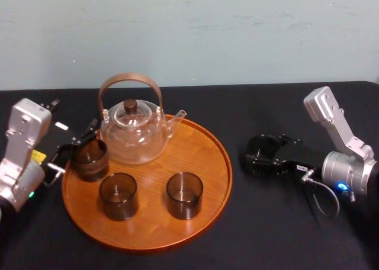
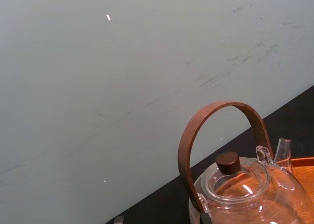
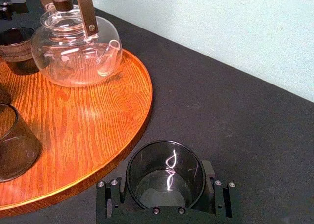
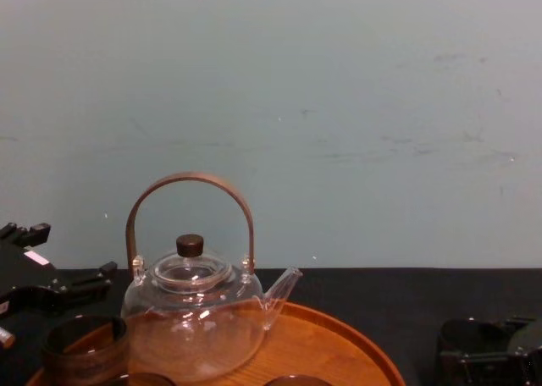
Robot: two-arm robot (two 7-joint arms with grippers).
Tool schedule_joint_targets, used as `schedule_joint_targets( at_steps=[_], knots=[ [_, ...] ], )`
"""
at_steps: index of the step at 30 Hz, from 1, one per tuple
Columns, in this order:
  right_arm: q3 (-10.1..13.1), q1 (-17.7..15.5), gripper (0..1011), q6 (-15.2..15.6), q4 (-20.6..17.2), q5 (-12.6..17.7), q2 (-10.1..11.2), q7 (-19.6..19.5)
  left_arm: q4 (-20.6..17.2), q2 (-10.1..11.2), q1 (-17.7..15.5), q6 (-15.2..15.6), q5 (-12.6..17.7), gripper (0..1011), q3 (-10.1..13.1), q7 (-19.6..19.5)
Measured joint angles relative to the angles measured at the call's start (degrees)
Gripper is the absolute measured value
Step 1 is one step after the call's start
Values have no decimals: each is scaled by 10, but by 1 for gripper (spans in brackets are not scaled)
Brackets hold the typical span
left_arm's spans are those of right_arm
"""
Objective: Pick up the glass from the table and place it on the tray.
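Legible text, brands, numbers: none found. White sticker and yellow tag on the left claw: markings too small to read.

Probably a robotics lab staged as a tea setting: a black matte counter stands against a bare, scuffed pale-green wall, carrying a wooden tray, glass teapot and smoked glasses.

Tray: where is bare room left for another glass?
Free: the round orange-brown wooden tray's right part, between the clear glass teapot, the front-right smoky glass and the rim. Crowded: its left, with two more glasses and the left gripper. The right gripper grips a fourth glass on the black table.
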Motion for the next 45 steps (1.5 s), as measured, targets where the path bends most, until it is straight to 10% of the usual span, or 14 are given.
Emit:
schedule_joint_targets(
  at_steps=[30, 45],
  knots=[
    [27, -2, 905, -8, -74, 29, 28, 11, 0, 0, 0, 0, 0, 1001, 0, 0],
    [-35, 63, 905, -44, -32, 7, -9, 62, 0, 0, 0, 0, 0, 1002, 0, 0]
  ],
)
